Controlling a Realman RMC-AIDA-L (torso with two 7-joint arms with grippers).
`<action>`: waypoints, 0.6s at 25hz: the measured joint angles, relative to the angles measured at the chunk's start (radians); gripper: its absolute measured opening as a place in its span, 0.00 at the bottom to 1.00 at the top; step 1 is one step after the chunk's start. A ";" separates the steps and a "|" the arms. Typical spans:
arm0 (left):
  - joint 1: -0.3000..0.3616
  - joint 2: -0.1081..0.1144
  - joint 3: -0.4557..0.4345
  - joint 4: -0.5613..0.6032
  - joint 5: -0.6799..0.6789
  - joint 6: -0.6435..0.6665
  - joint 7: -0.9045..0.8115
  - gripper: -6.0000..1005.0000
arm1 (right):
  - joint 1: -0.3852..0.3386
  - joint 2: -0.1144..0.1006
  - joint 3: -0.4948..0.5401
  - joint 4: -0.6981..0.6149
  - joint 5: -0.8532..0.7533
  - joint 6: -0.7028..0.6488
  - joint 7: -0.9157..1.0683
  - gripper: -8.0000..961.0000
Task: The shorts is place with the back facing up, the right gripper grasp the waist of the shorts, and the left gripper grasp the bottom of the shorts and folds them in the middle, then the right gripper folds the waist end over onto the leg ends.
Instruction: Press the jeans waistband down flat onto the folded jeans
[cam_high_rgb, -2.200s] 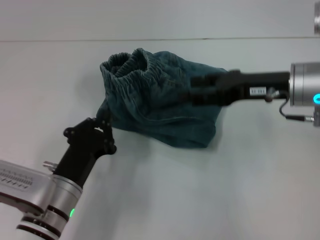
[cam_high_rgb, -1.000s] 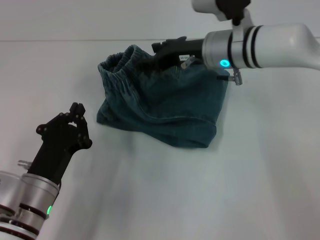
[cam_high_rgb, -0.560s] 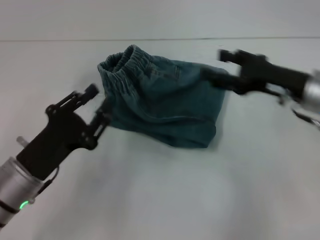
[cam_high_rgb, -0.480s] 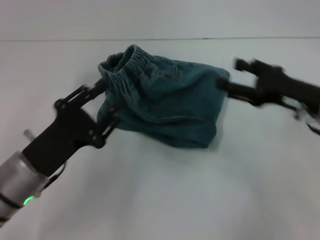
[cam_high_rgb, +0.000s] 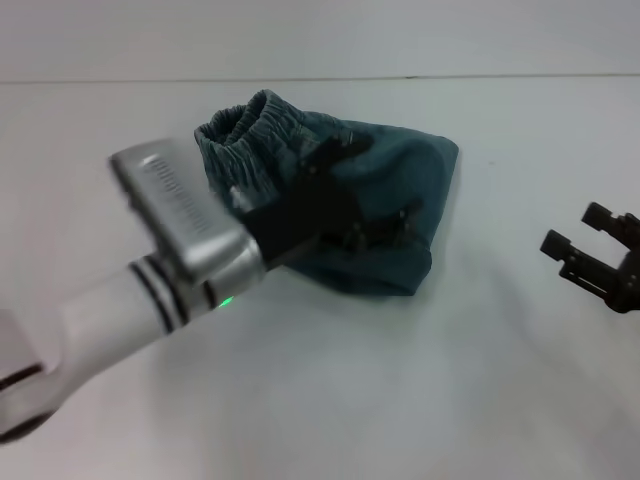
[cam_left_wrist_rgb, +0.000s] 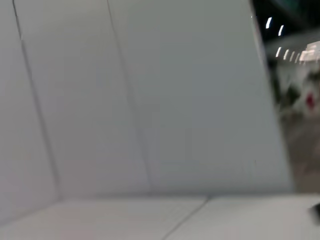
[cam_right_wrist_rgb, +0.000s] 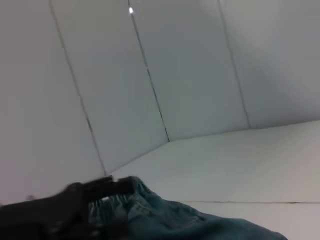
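The shorts (cam_high_rgb: 420, 160) lie as a folded blue-green denim bundle on the white table, with the ruffled waist (cam_high_rgb: 250, 125) bunched up at the far left end. My left gripper (cam_high_rgb: 378, 185) hangs over the middle of the bundle, open, on its silver wrist (cam_high_rgb: 180, 215) with the green light. Off to the right, my right gripper (cam_high_rgb: 588, 240) is open and well away from the cloth. The right wrist view shows the shorts (cam_right_wrist_rgb: 170, 220) low in the frame, with the left gripper's black body (cam_right_wrist_rgb: 60, 210) over them. The leg ends are hidden in the fold.
The white table (cam_high_rgb: 320, 400) stretches around the bundle, with a seam line (cam_high_rgb: 500, 76) across the back. The left wrist view shows white wall panels (cam_left_wrist_rgb: 150, 100), a strip of table and, at the upper right, the room beyond with its ceiling lights.
My left arm has swung in from the left and now reaches across the top of the shorts. My right gripper has pulled back to the right, off the cloth. The bundle has kept its shape.
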 joint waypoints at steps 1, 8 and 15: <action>-0.016 0.000 -0.025 -0.007 -0.001 -0.050 0.001 0.74 | -0.004 0.000 0.005 0.006 0.000 -0.008 -0.003 0.90; -0.041 0.002 -0.238 -0.013 -0.003 -0.249 0.001 0.94 | -0.006 -0.001 0.005 0.032 -0.001 -0.031 0.000 0.92; -0.043 0.007 -0.372 0.035 -0.003 -0.469 -0.011 0.94 | -0.004 -0.001 0.005 0.033 -0.004 -0.036 0.006 0.93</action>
